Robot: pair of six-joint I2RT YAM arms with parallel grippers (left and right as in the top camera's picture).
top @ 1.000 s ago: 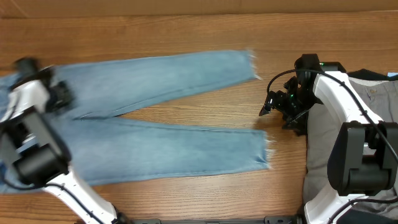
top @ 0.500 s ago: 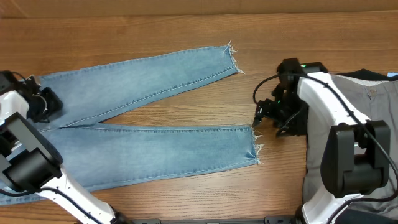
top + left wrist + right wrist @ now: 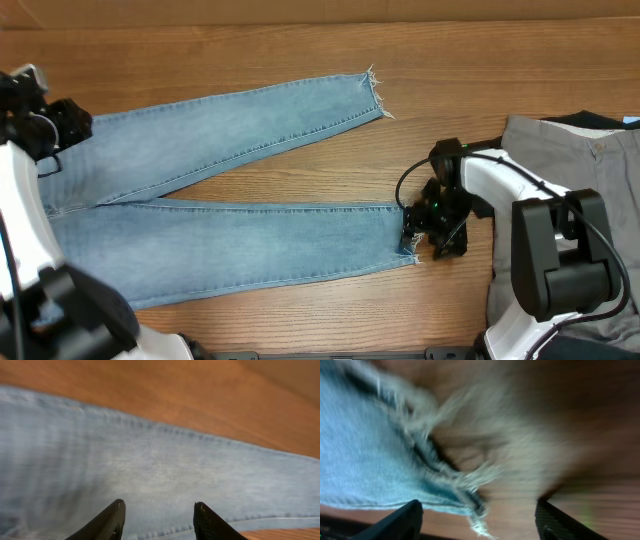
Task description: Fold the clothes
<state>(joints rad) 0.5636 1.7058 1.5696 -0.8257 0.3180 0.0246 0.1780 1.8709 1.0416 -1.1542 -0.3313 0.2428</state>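
Note:
The light-blue jeans point(image 3: 240, 190) lie flat on the wooden table with both legs running right and frayed hems at their ends. The waistband end is at the far left, partly hidden by my left arm. My left gripper point(image 3: 45, 150) is open above the upper leg near the left end; the left wrist view shows denim point(image 3: 150, 460) between its open fingers point(image 3: 157, 520). My right gripper point(image 3: 412, 238) is open at the frayed hem of the lower leg point(image 3: 470, 490), with its fingers point(image 3: 480, 520) spread around the hem corner.
A grey garment point(image 3: 570, 200) lies at the right side of the table under my right arm. Bare wood point(image 3: 450, 90) shows beyond the upper leg's hem and along the far edge.
The jeans were pulled left and straightened. My right gripper has moved down and left to the lower leg's hem. My left gripper has risen high above the table at the left end.

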